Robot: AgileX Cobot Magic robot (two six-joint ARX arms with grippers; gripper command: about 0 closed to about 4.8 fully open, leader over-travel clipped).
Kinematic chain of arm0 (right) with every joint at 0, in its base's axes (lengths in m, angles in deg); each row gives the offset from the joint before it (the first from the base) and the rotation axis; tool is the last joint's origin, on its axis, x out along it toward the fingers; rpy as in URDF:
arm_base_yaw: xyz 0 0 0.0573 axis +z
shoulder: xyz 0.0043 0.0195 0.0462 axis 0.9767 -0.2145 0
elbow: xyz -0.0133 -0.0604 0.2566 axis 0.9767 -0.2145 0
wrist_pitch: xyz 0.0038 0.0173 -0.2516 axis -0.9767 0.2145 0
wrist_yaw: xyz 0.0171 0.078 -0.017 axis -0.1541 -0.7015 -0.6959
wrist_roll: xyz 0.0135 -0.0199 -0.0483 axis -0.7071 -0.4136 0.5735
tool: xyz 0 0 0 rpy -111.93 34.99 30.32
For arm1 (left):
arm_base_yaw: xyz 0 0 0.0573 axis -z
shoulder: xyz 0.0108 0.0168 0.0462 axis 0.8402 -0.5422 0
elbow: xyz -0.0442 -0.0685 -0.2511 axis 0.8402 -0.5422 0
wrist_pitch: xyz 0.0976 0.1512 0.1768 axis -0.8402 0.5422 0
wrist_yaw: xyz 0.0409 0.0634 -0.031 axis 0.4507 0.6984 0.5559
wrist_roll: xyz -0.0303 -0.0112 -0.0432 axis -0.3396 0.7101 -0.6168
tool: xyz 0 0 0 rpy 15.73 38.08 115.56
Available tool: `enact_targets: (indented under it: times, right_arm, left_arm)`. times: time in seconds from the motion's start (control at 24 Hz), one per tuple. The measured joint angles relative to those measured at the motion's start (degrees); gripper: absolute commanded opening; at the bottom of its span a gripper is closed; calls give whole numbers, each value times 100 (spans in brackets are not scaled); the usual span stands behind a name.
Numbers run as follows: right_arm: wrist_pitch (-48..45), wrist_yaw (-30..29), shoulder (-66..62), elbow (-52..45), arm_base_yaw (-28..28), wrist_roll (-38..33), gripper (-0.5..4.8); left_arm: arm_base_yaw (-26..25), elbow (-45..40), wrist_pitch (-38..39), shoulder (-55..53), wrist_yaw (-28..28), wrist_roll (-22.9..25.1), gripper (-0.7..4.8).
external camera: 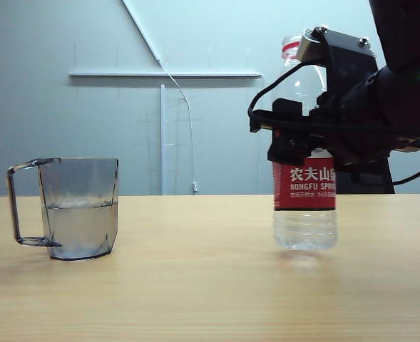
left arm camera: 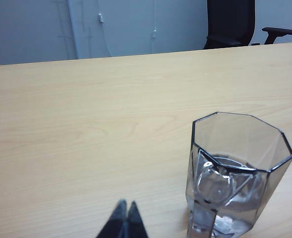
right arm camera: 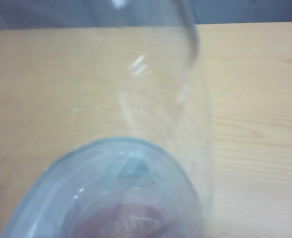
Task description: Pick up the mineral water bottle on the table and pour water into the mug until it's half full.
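Note:
The grey see-through mug [external camera: 80,208] stands on the table [external camera: 210,285] at the left, handle pointing left, with water [external camera: 81,228] up to about half its height. At the right the mineral water bottle [external camera: 304,192] is upright, its base at or just above the tabletop, and water fills its lower part. My right gripper [external camera: 302,142] is shut on the bottle above the red label. In the right wrist view the clear bottle [right arm camera: 136,148] fills about the left two-thirds of the picture and hides the fingers. My left gripper [left arm camera: 126,204] is shut and empty, low over the table beside the mug [left arm camera: 237,168].
A black office chair [left arm camera: 230,22] stands behind the table's far edge. A grey wall with a thin hanging cable [external camera: 190,135] lies behind. Bare wood tabletop [left arm camera: 86,124] stretches between the mug and the bottle.

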Motion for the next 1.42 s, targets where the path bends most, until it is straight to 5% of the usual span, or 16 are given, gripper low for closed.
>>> enact_targets:
  times: [0.33, 0.46, 1.42]
  right_arm:
    - [-83, -216, 0, -44, 0, 92, 350]
    - [-118, -212, 0, -74, 0, 168, 431]
    - [-216, -155, 960, -946, 125, 173, 464]
  left_arm:
    - [0, -2, 0, 0, 0, 0, -2]
    - [0, -2, 0, 2, 2, 0, -2]
    - [-2, -2, 0, 4, -2, 0, -2]
